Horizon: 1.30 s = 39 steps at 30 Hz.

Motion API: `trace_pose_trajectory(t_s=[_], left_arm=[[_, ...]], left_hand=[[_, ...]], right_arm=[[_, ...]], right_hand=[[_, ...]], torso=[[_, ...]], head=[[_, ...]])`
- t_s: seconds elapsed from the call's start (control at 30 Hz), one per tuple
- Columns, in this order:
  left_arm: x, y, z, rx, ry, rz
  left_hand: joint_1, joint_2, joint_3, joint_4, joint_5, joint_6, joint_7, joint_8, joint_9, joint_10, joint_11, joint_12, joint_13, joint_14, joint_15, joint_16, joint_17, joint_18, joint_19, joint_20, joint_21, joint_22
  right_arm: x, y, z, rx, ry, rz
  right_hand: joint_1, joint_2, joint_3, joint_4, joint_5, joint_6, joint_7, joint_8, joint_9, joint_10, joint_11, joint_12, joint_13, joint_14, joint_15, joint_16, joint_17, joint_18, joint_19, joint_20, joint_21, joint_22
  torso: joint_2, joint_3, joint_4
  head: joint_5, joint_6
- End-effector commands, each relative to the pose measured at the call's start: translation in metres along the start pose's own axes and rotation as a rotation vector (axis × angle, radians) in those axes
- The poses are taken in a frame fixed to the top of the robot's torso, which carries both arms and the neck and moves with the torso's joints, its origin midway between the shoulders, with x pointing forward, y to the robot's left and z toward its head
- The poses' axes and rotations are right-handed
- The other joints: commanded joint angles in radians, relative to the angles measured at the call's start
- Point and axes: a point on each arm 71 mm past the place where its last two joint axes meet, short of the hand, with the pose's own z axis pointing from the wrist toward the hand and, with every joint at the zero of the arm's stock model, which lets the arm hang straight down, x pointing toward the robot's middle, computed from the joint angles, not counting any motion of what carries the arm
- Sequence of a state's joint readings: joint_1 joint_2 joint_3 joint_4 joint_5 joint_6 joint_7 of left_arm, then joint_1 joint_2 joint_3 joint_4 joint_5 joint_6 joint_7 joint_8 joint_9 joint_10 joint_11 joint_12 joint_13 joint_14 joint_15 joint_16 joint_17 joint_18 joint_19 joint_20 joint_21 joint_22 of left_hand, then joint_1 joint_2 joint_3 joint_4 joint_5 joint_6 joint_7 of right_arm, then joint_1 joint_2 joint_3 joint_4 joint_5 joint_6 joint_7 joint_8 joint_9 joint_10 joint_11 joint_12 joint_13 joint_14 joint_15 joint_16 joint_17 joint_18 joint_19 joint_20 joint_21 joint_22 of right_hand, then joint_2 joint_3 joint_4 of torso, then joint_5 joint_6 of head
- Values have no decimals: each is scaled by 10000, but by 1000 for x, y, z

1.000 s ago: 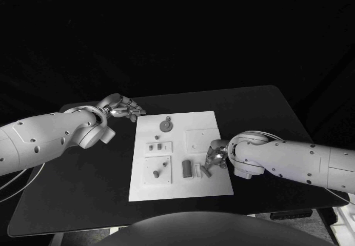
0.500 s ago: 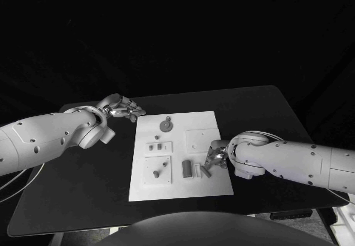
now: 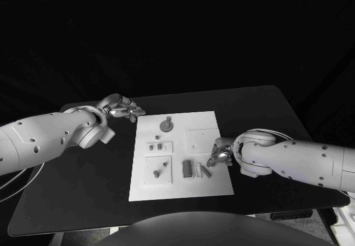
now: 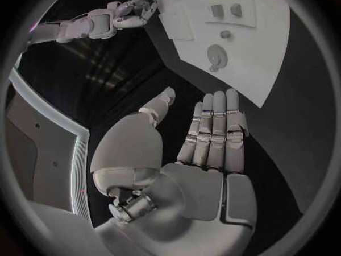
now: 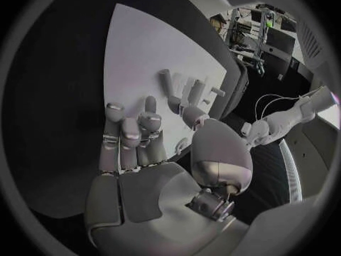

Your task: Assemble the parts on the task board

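The white task board lies mid-table. On it are a round grey part with a knob, a small square with short pegs, another square with two pegs, and upright grey blocks with a slanted piece beside them. My right hand hovers at the board's right edge, just beside the slanted piece, fingers loosely apart and holding nothing. My left hand is off the board's far left corner, fingers straight, thumb apart, empty.
The black table surrounds the board, with bare surface to the left, right and far side. The left wrist view looks across the board to the round part and my right hand.
My right hand and forearm have drawn slightly back and away from the slanted piece, toward the board's right edge. The left hand and the parts stay put.
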<state>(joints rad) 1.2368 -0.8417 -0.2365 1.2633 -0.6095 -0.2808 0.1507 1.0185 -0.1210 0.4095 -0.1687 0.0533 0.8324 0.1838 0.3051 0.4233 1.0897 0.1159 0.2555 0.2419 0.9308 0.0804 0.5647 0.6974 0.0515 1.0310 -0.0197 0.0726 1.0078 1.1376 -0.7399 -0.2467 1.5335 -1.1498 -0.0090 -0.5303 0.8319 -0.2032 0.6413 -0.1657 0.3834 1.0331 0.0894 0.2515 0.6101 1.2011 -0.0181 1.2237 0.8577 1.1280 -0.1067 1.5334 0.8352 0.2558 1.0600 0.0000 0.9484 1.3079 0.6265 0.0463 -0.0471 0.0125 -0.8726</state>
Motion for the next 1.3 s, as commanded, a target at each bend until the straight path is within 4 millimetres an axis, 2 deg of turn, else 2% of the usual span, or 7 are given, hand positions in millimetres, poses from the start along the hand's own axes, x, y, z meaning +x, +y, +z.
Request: trace_pose_trajectory(t_s=[0.03,0.3,0.5,0.77,1.3], left_arm=[[1,-1,0,54,134,1],[1,-1,0,40,160,-3],[1,-1,0,27,168,-5],[1,-1,0,22,179,-7],[1,-1,-1,9,191,-12]], left_hand=[[90,-8,-5,-55,11,-37,40,12,-16,35,26,-69,10,62,6,-50,10,141,-27,17,-15,5],[83,-7,-8,-54,11,-38,40,11,-16,34,26,-70,11,63,7,-53,13,142,-27,16,-15,4],[81,-7,-10,-55,11,-39,40,11,-16,34,26,-71,11,63,7,-55,15,142,-27,16,-15,4],[76,-9,-13,-57,9,-39,40,11,-17,34,26,-72,13,64,7,-59,18,143,-27,16,-16,3],[69,-11,-19,-62,8,-39,40,11,-17,36,25,-74,15,68,6,-65,26,144,-26,15,-16,2]], right_arm=[[2,4,-1,-122,62,-428],[6,13,-1,-311,286,-996],[6,18,1,-386,123,-1642],[8,27,5,-471,57,-2326],[13,27,8,-333,283,-2877]], right_hand=[[-27,-118,-12,119,-67,-122,62,-34,16,-34,18,27,-4,10,-24,-49,-3,60,39,-2,6,11],[-204,-352,-3,471,-70,-178,76,-34,33,-87,32,45,9,-29,-26,-43,10,60,7,-4,5,17],[-215,-442,7,536,-71,-205,82,-41,35,-113,38,48,14,-48,-24,-42,15,60,-10,-5,5,22],[-199,-443,23,564,-70,-212,85,-39,39,-129,41,50,17,-62,-22,-41,18,60,-20,-7,6,25],[-207,-467,22,668,-76,-149,66,18,78,-152,24,72,30,-76,-20,-22,32,60,-29,-5,22,38]], torso=[[4,7,5],[1,-1,3],[4,-5,6],[4,-2,10],[3,-2,6]], head=[[9,0],[26,0],[23,0],[37,0],[59,0]])
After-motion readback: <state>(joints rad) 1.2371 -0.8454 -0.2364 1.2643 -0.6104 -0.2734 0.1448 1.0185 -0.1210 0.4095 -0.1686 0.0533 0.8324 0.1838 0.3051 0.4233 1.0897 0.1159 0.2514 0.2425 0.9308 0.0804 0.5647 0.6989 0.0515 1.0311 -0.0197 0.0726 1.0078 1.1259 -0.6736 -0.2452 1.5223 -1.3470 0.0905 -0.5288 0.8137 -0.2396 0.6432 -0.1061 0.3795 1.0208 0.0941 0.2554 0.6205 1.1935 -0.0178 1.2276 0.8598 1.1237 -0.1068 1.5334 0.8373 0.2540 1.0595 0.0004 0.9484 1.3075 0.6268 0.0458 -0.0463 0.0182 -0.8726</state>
